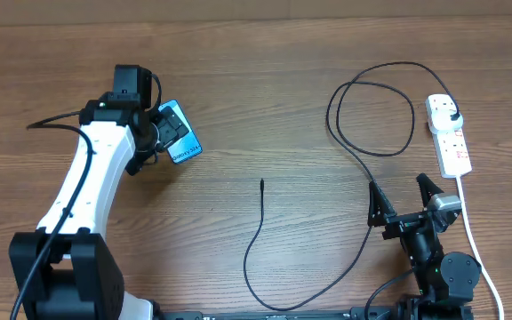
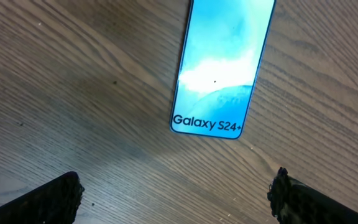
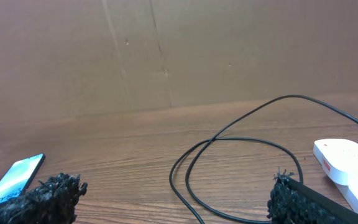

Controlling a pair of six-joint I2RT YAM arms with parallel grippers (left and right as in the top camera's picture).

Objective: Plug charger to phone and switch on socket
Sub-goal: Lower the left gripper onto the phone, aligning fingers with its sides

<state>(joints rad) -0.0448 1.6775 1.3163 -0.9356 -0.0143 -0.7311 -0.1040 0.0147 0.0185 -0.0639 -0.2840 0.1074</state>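
Observation:
The phone [image 1: 180, 133] lies flat at the left, its blue screen up, and fills the top of the left wrist view [image 2: 219, 68]. My left gripper [image 1: 156, 136] hovers over its near end, open [image 2: 176, 196] and holding nothing. The charger is a thin black cable; its free tip [image 1: 262, 185] rests mid-table. It loops right, and its black plug [image 1: 452, 115] sits in the white socket [image 1: 450, 142]. My right gripper [image 1: 403, 197] is open beside the cable, below the socket. In the right wrist view the cable loop [image 3: 291, 96], socket [image 3: 347, 162] and phone [image 3: 11, 180] lie ahead of the open gripper [image 3: 176, 199].
The socket's white cord [image 1: 474, 244] runs down past the right arm toward the table's front edge. A brown cardboard wall [image 3: 166, 50] stands behind the wooden table [image 1: 265, 107].

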